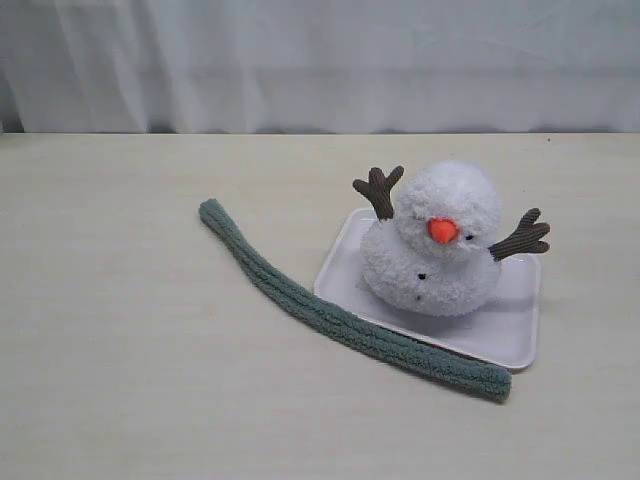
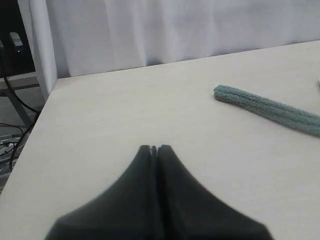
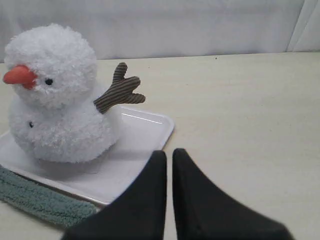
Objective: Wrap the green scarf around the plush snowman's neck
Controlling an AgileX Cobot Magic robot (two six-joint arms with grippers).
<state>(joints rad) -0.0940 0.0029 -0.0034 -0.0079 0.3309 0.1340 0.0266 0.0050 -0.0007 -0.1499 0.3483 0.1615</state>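
The plush snowman (image 1: pixel 434 245) stands upright on a white tray (image 1: pixel 520 320), with an orange nose and brown twig arms; its neck (image 1: pixel 415 228) is bare. The green scarf (image 1: pixel 330 313) lies flat on the table, running from the middle left to the tray's front edge. In the left wrist view my left gripper (image 2: pixel 154 148) is shut and holds nothing, a good way from the scarf's end (image 2: pixel 265 108). Beside the tray (image 3: pixel 145 130), my right gripper (image 3: pixel 169 152) is shut and holds nothing, near the snowman (image 3: pixel 55 95) and the scarf's other end (image 3: pixel 40 200). Neither gripper shows in the exterior view.
A white curtain (image 1: pixel 320 60) hangs behind the pale wooden table (image 1: pixel 120 380). In the left wrist view the table's edge (image 2: pixel 37 122) drops to cables and a stand.
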